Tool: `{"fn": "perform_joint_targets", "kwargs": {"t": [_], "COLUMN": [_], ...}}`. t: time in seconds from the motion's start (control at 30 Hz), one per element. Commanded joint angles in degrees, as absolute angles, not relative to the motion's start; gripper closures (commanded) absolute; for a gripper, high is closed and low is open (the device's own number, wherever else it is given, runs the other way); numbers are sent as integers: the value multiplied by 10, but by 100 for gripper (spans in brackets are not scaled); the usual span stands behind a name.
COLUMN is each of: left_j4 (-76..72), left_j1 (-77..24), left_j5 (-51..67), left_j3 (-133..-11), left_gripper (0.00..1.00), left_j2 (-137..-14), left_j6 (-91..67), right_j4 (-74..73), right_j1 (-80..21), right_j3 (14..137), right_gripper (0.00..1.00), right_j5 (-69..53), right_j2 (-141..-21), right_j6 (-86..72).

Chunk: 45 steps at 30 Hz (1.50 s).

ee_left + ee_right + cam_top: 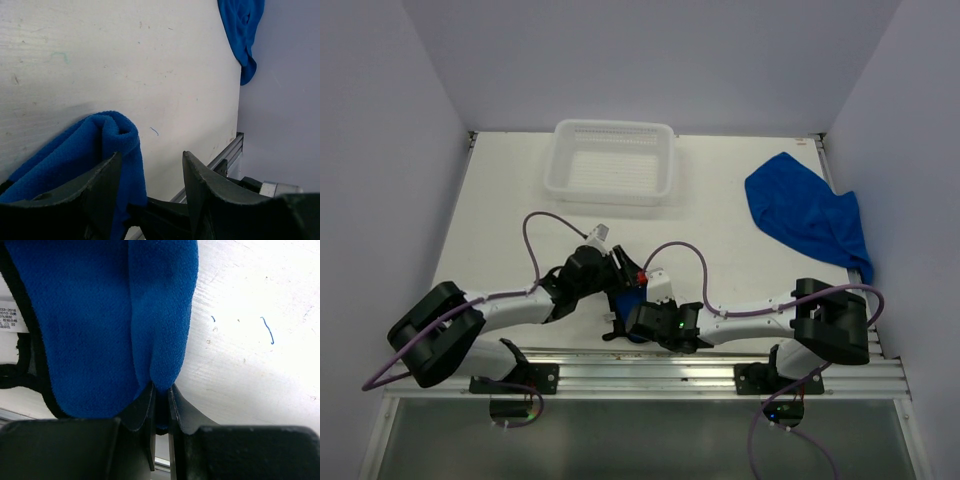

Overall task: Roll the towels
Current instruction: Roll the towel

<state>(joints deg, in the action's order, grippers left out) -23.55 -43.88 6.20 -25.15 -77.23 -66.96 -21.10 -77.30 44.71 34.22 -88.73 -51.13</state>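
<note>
One towel, the near towel [629,301], lies at the near edge of the counter [500,220], between the two wrists. From above almost all of it is hidden under the left arm [510,310] and the right arm [750,317]; only a small blue patch shows.

The right jaws are pressed together on a fold of this towel. In the right wrist view the blue cloth runs down into the narrow slit between the two black fingers [137,410] and fills much of the picture. At the left border a white care label [7,318] is cut off, and its print is only partly readable. A black strip beside it I cannot identify.

The left jaws stand spread, with bare counter showing between their tips. In the left wrist view a rounded fold of the near towel leans against one finger and partly behind it, but nothing is squeezed. The lower part of this fold is hidden behind the finger.

The far towel [805,215] lies crumpled at the right edge of the counter, its near end close to the right arm. The left wrist view shows only its end, cut by the top border.

A white plastic basket [610,160] stands at the far side. A short blue thread [267,330] lies on the counter.
</note>
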Motion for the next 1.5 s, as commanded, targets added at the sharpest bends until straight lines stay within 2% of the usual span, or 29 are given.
{"fn": "perform_joint_targets", "kwargs": {"t": [0.0,0.33,0.67,1.0,1.47], "left_j4": [-253,-295,-247,-155,-114], "left_j1": [-435,-437,-437,-438,-454], "left_j5": [78,105,81,55,35], "left_j3": [-274,-286,-333,-366,-393], "left_gripper": [44,45,46,54,64], "left_j2": [-780,-854,-887,-910,-956], "left_j6": [-675,-680,-636,-580,-541], "right_j4": [-198,-195,-195,-265,-313], "right_j1": [-777,-778,-785,-803,-814], "right_j3": [432,425,433,477,512], "right_gripper": [100,100,100,100,100], "right_j5": [339,341,340,377,401], "right_j2": [-884,-876,-884,-911,-924], "right_j6": [-519,-515,-493,-492,-498]}}
